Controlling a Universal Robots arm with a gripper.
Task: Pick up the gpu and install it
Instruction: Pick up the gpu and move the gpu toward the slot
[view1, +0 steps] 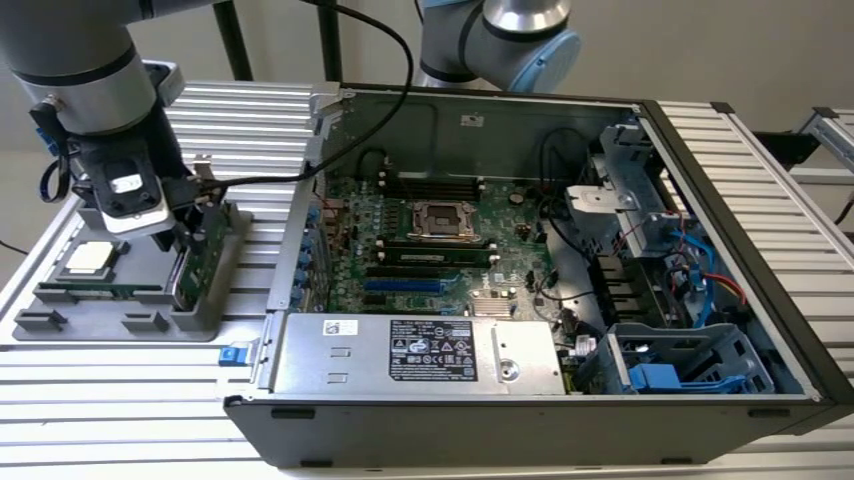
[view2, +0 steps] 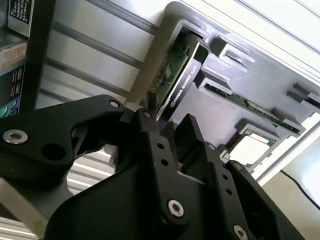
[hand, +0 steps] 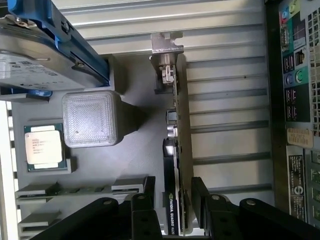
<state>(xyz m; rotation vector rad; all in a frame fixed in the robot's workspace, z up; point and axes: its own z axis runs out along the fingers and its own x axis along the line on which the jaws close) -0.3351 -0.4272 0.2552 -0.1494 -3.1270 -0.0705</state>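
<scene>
High exterior; wrist views near gpu (hand: 175, 145)

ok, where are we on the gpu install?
Done: the end effector is positioned at the gray tray. In hand: its fingers straddle the gpu, which stands on edge in the tray; a gap shows beside it, so the grip looks open, not clamped. Left: lifting the card and seating it on the motherboard, whose blue slots look empty.
</scene>
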